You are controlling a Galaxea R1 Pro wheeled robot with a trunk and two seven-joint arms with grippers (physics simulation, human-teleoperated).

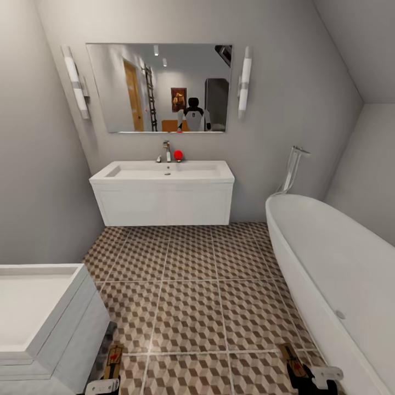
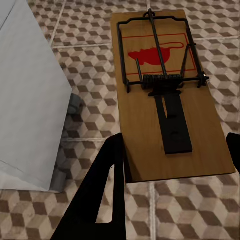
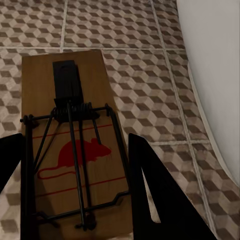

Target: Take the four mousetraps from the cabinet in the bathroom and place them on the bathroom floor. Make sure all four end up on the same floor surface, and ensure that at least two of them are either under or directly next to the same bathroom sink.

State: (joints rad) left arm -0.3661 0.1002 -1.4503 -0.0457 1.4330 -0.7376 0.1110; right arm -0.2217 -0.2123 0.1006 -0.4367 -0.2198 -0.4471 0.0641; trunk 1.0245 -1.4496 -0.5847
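Observation:
Two mousetraps are in hand, each a brown wooden board with wire and a red mouse mark. My left gripper [image 1: 105, 379] [image 2: 175, 165] is shut on one mousetrap [image 1: 113, 357] [image 2: 165, 95], held well above the bathroom floor [image 1: 186, 274] beside a white unit. My right gripper [image 1: 308, 378] [image 3: 75, 175] is shut on the other mousetrap [image 1: 291, 359] [image 3: 70, 135], high over the tiles next to the bathtub. The far bathroom sink [image 1: 164, 171] stands against the back wall, well ahead of both. The cabinet is out of view.
A white flat-fronted unit [image 1: 49, 323] [image 2: 30, 90] crowds the near left. The white bathtub [image 1: 340, 274] [image 3: 215, 75] runs along the right. A mirror [image 1: 159, 88] hangs over the sink, and a tap with a red object [image 1: 178, 155] sits on it. Open tiled floor lies between.

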